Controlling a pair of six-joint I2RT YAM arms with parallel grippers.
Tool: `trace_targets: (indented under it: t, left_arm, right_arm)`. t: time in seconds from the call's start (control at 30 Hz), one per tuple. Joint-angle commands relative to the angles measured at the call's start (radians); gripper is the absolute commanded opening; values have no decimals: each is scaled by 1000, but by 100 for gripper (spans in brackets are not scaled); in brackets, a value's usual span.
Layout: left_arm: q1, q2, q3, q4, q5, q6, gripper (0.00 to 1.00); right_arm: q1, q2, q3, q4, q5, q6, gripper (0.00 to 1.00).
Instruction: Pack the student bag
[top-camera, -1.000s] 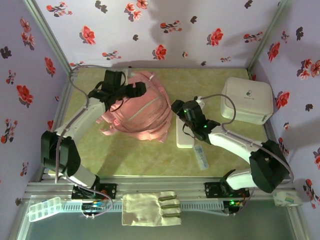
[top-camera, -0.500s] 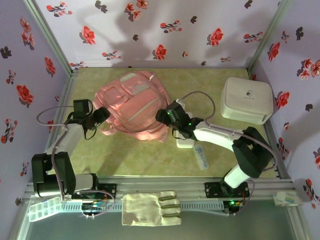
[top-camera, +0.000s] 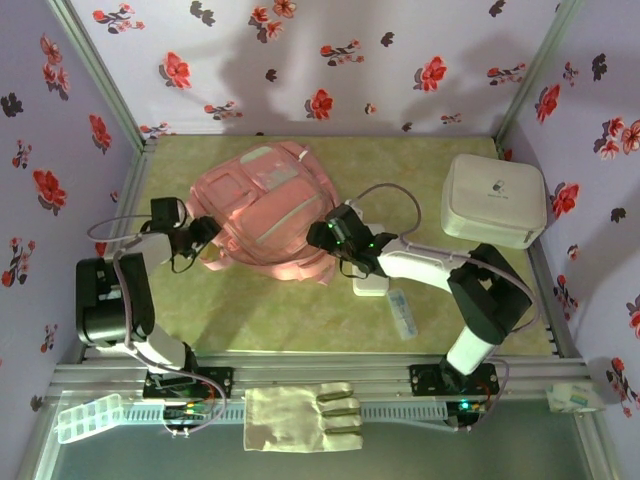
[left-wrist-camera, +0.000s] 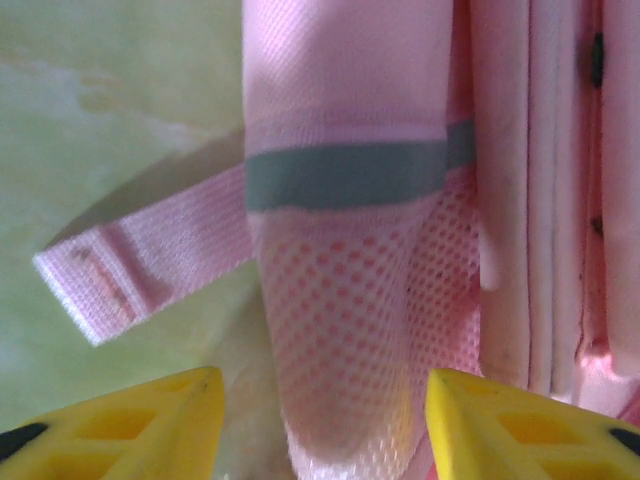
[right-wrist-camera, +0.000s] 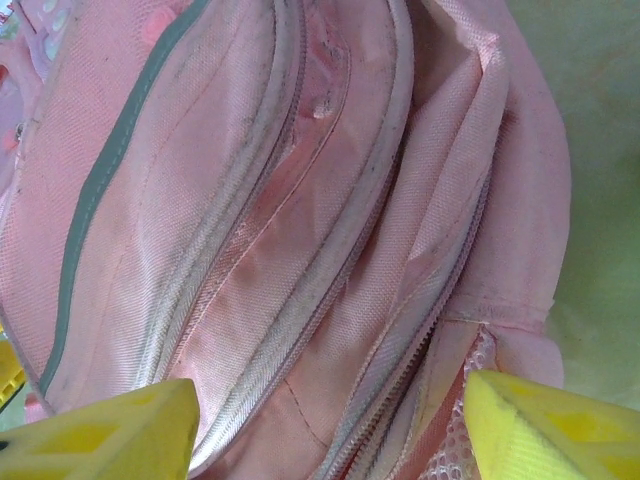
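Observation:
The student bag (top-camera: 262, 205), a soft pink backpack with a pale green panel, lies flat at the table's middle left with its front pockets up. My left gripper (top-camera: 203, 236) is low at the bag's left edge. In the left wrist view it (left-wrist-camera: 325, 400) is open, its yellow fingers (left-wrist-camera: 150, 420) on either side of a pink mesh padded strap (left-wrist-camera: 350, 330), with a gap showing on the left. My right gripper (top-camera: 326, 236) is at the bag's right edge. It (right-wrist-camera: 330, 420) stands open over the bag's zipped seams (right-wrist-camera: 450, 300), with nothing held.
A white rounded box (top-camera: 493, 200) stands at the back right. A white flat block (top-camera: 368, 277) and a slim pale item (top-camera: 401, 313) lie just right of the bag. On the front rail lie a cream glove (top-camera: 300, 415) and a clear compartment case (top-camera: 88, 416).
The left arm came off the top of the bag and dropped to its left edge, jaws narrowing round the strap. The bag now lies spread out. The right gripper moved left to the bag.

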Motion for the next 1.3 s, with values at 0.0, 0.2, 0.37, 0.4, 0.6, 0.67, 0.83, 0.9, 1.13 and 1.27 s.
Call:
trace_targets:
  t: [0.0, 0.2, 0.37, 0.4, 0.6, 0.67, 0.83, 0.9, 1.13, 1.27]
  left_arm:
    - [9, 31, 32, 88, 58, -10, 51]
    - [11, 91, 56, 111, 84, -8, 32]
    - [11, 75, 42, 133, 86, -21, 10]
    - [11, 60, 35, 134, 86, -27, 7]
    - [10, -67, -14, 115, 86, -91, 0]
    - [10, -122, -34, 100, 85, -112, 0]
    - [-5, -265, -72, 58, 85, -186, 0]
    - [-24, -301, -90, 63, 84, -236, 0]
    - [-100, -388, -127, 39, -65, -397, 0]
    - [-129, -399, -105, 1, -110, -469, 0]
  right_arm:
    - [-1, 32, 35, 10, -1, -24, 70]
    - [-27, 76, 44, 24, -2, -43, 68]
    - [-56, 137, 77, 65, 7, -125, 68]
    - [-67, 154, 96, 67, 9, -142, 68]
    - [-116, 299, 236, 124, -82, -212, 67]
    - [-124, 352, 294, 128, -101, -238, 67]
    - [-151, 426, 417, 72, -110, -283, 66]
    - [-161, 403, 430, 51, -106, -304, 66]
    - [-176, 199, 422, -185, 30, -398, 70]
    - [-150, 98, 391, -313, 34, -408, 70]
